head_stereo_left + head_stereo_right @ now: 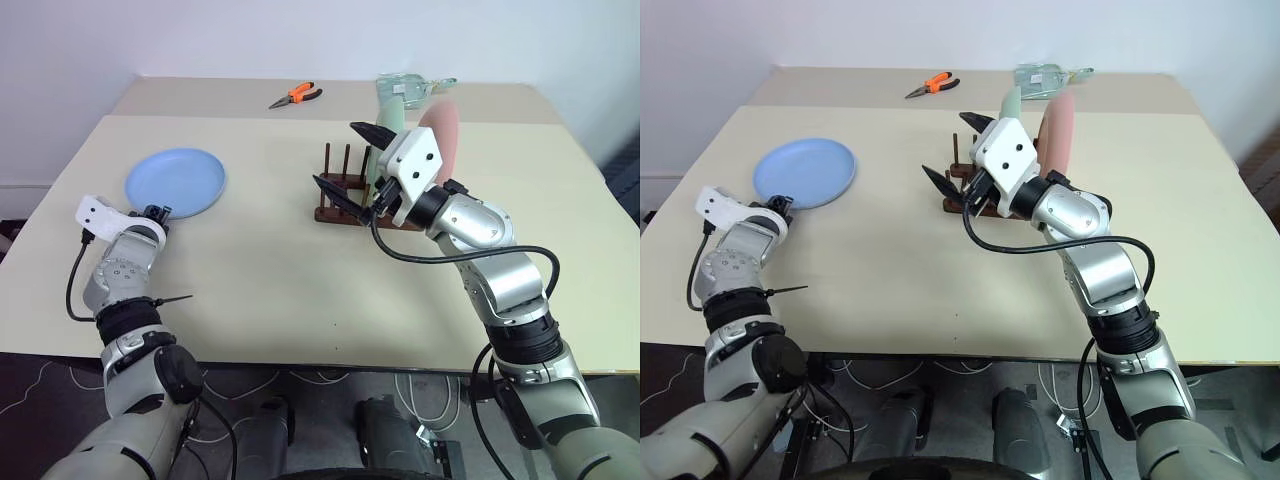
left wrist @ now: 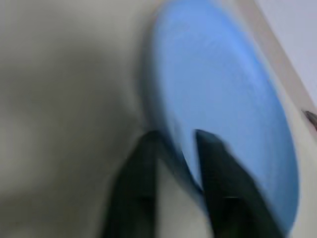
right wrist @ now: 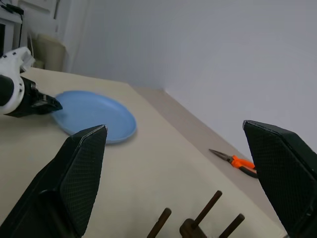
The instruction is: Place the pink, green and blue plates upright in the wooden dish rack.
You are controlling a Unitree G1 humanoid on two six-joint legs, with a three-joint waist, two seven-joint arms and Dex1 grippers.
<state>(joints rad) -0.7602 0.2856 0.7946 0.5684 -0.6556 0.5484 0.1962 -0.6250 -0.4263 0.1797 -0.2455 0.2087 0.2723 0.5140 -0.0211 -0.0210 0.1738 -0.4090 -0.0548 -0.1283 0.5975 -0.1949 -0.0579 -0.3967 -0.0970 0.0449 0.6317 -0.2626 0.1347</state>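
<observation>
The blue plate [image 1: 180, 180] lies flat on the table at the left. My left gripper [image 1: 158, 211] is at its near rim; in the left wrist view its fingers [image 2: 213, 163] sit on either side of the rim [image 2: 171, 129], closing on it. The pink plate [image 1: 446, 130] and the green plate [image 1: 1010, 101] stand upright in the wooden dish rack [image 1: 338, 190] at the table's middle. My right gripper [image 1: 352, 165] hovers just in front of the rack's near pegs, open wide and holding nothing.
Orange-handled pliers [image 1: 296, 95] lie at the back of the table. A clear plastic item [image 1: 410, 88] sits behind the rack. The table [image 1: 270, 290] is a wide beige surface, with its front edge close to me.
</observation>
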